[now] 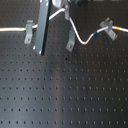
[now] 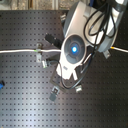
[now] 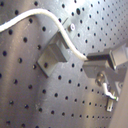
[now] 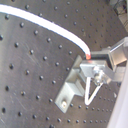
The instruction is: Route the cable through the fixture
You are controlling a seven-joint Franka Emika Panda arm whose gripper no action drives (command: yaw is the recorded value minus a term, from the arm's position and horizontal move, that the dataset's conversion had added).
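Note:
The white cable (image 1: 88, 39) crosses the far side of the black board in the first exterior view. Its green band (image 1: 25, 29) sits at the left fixture (image 1: 29, 33). Its blue mark lies just before the right fixture (image 1: 105, 24) and its yellow mark just past it. My gripper (image 1: 63, 13) is shut on the cable above the middle fixture (image 1: 71, 43), lifting it into an arch. In the first wrist view the cable (image 3: 47, 15) curves over a grey fixture (image 3: 54, 56) into the gripper (image 3: 88, 63). The second wrist view shows the cable (image 4: 45, 22), gripper (image 4: 90, 61) and fixture (image 4: 74, 86).
The board (image 1: 65, 95) is a black perforated plate with regular holes. In the second exterior view the arm (image 2: 74, 48), with a blue light, hides the middle of the scene. The cable (image 2: 17, 51) enters from the second exterior view's left. Small grey fixtures (image 2: 55, 92) stand below the arm.

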